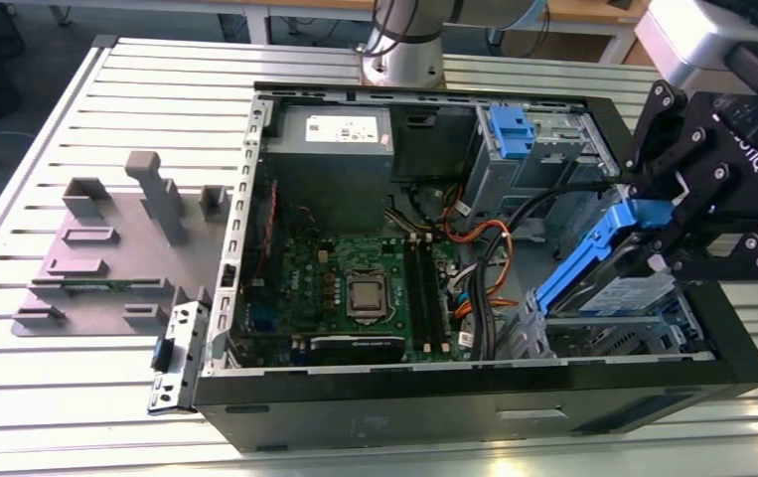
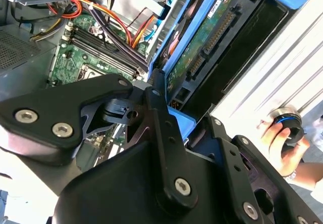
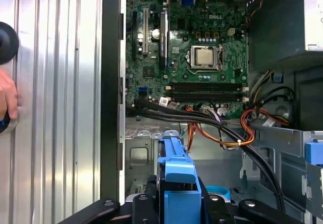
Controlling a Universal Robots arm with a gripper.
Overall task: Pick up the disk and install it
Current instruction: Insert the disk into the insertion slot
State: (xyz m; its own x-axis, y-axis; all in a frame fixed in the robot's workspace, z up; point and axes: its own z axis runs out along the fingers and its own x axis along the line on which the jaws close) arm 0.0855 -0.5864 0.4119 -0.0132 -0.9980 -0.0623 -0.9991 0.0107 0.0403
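Metal slatted bench [image 1: 100, 417] carries the open black computer case [image 1: 485, 402], green motherboard [image 1: 352, 288] bare inside. Black gripper [image 1: 696, 234] hangs over the case's corner at the exterior view's right, jaws closed on the disk [image 1: 604, 268]: flat silver drive, blue plastic bracket, tilted steeply, lower end near the drive bay. Pickup looks done; seating not yet. A hand [image 2: 280, 143] rests on the bench outside the case.
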